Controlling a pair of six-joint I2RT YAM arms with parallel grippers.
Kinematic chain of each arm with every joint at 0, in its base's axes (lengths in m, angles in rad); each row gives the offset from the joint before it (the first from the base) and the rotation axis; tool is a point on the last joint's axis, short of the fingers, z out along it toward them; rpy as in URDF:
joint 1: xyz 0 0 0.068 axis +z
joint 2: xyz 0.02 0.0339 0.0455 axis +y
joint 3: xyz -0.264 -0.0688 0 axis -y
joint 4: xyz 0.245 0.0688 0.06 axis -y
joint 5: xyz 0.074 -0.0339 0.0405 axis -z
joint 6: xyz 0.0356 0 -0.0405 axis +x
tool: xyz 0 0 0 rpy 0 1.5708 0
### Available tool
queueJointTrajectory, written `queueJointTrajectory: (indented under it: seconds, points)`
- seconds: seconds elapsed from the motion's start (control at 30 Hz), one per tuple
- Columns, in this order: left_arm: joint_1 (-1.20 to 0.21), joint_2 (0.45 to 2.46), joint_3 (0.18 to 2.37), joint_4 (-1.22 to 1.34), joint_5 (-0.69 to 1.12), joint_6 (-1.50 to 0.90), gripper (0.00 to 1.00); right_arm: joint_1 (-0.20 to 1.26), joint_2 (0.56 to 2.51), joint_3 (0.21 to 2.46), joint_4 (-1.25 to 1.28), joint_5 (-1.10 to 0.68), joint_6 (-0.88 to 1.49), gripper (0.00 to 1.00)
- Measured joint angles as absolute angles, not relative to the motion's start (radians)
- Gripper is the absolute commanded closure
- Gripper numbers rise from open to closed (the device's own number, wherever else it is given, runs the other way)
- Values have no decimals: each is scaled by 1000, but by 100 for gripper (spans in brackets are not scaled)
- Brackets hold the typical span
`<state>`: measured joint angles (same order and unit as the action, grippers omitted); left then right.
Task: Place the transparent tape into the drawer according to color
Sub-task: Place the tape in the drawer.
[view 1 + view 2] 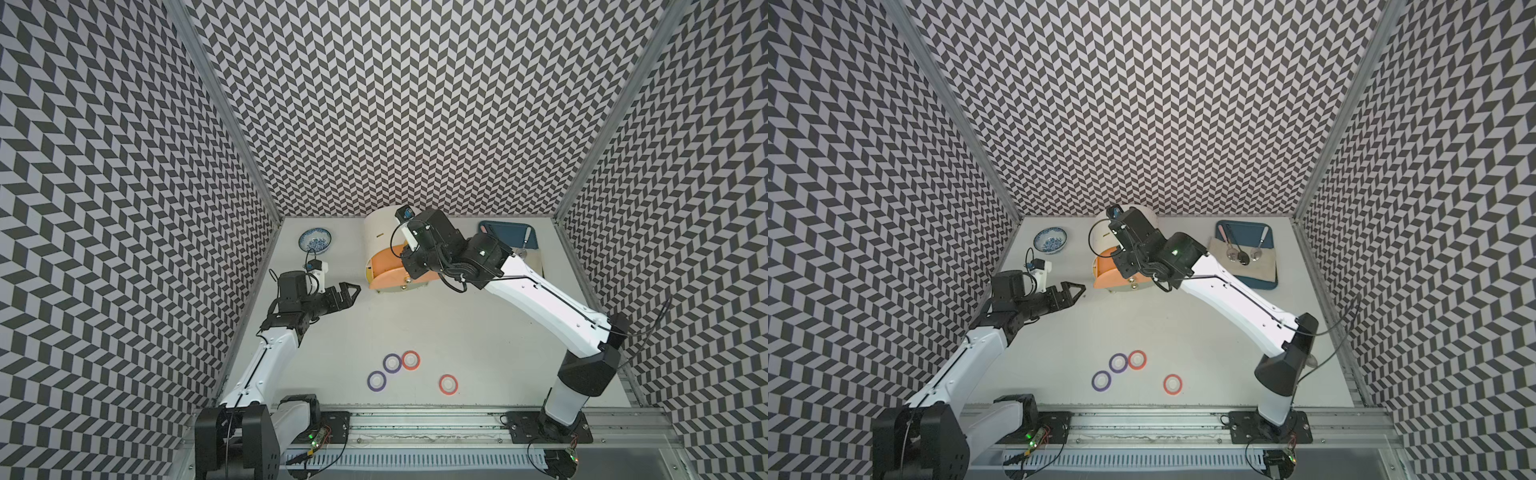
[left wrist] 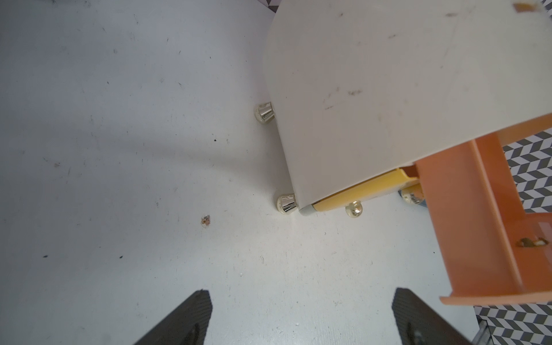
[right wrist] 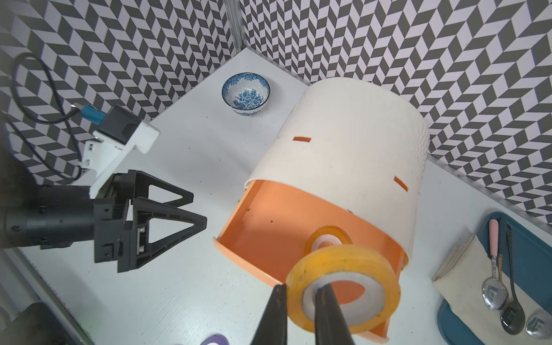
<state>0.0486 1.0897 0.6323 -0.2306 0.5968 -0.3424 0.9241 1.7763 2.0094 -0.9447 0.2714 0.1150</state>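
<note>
In both top views the white cabinet [image 1: 380, 232] stands at upper centre, its peach drawer [image 1: 386, 272] open beneath the right arm [image 1: 540, 299]. Purple tape rings [image 1: 376, 380] and red tape rings [image 1: 448, 384], two each, lie flat at lower centre. The left gripper [image 1: 353, 293] hangs left of the cabinet.

In the left wrist view its fingers [image 2: 191, 319] are spread wide, with only bare table [image 2: 119, 149] between them. The yellow drawer front [image 2: 358, 191] sits closed.

In the right wrist view the right gripper [image 3: 300, 288] is nearly closed and pinches the wall of an orange-yellow tape ring [image 3: 343, 260] at the peach drawer's front end. A second orange-yellow ring [image 3: 328, 236] lies inside the drawer.
</note>
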Motion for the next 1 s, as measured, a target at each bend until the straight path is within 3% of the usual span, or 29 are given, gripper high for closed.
queueJointTrajectory:
  seconds: [0.73, 1.0]
  points:
    - [49, 1076, 620, -209, 625, -342, 0, 905, 1833, 1927, -858, 234, 104, 99]
    - [49, 1076, 619, -209, 625, -342, 0, 905, 1846, 1927, -857, 226, 98, 59]
